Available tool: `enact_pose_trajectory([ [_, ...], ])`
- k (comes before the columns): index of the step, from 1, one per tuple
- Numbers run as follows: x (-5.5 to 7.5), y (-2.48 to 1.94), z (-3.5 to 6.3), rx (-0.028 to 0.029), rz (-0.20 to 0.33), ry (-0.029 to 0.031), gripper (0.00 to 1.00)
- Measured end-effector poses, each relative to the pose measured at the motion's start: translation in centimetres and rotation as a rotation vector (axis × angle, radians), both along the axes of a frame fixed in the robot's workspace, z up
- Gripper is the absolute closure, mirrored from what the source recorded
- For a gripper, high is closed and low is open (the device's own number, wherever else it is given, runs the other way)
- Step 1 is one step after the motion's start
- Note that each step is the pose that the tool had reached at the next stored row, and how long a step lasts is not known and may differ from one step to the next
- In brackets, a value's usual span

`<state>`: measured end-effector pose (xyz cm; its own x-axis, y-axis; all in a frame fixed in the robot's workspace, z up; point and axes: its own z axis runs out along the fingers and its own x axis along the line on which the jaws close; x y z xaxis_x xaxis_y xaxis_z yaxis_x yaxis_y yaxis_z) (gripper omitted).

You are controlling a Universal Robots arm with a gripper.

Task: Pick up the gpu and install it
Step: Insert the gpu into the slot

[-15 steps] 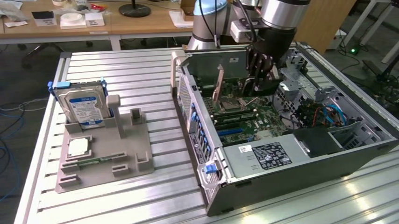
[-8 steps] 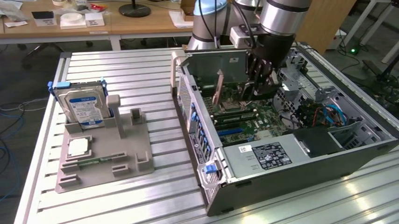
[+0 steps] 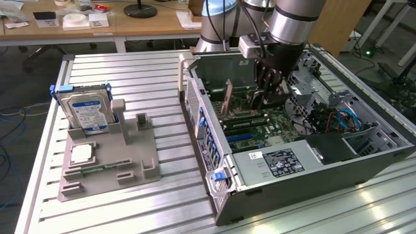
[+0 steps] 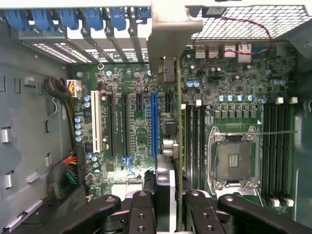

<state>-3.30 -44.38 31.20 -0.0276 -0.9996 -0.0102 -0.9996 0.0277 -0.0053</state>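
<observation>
Gripper [image 4: 168, 207] partly closed, clamping the gpu [image 4: 168, 73] edge-on inside the case [image 3: 312, 170]. Card edge runs just beside the blue slot [image 4: 154, 124]. Memory slots [image 4: 195, 131] lie close on its other side.

One gpu [image 4: 168, 44], one hard drive [image 3: 87, 109], one processor chip [image 3: 81, 154], one computer case [image 3: 325, 178].

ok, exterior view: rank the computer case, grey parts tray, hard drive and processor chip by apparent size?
1. computer case
2. grey parts tray
3. hard drive
4. processor chip
The gaps are clear, with no ties.
</observation>
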Motion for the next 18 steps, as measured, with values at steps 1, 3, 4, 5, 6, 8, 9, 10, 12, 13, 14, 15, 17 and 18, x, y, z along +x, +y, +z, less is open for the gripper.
enact_pose_trajectory([
  [1,0.0,0.0,-0.12,0.0005,0.007,0.0001,0.72],
  [3,0.0,0.0,-0.35,0.0016,0.014,0.0,0.72],
  [4,0.0,0.0,-0.46,0.0017,0.014,0.0,0.72],
  [5,0.0,0.0,-0.58,0.0017,0.014,0.0001,0.72],
  [6,0.0,0.0,-0.69,0.0017,0.014,0.0,0.72],
  [8,-0.1,0.0,-0.89,0.0016,0.014,0.0001,0.72],
  [9,-0.2,0.0,-0.99,0.0017,0.014,0.0,0.72],
  [10,-0.3,-0.01,-1.09,0.0016,0.014,0.0001,0.72],
  [12,-0.3,-0.12,-1.3,0.0014,0.014,0.0003,0.72],
  [13,-0.3,-0.2,-1.41,0.0015,0.014,0.0002,0.72],
  [14,-0.3,-0.24,-1.53,0.0017,0.014,0.0002,0.72],
  [15,-0.3,-0.26,-1.65,0.0018,0.014,0.0002,0.72],
  [17,-0.5,-0.26,-1.87,0.0016,0.014,0.0002,0.72],
  [18,-0.7,-0.26,-1.95,0.0016,0.014,0.0002,0.72],
])
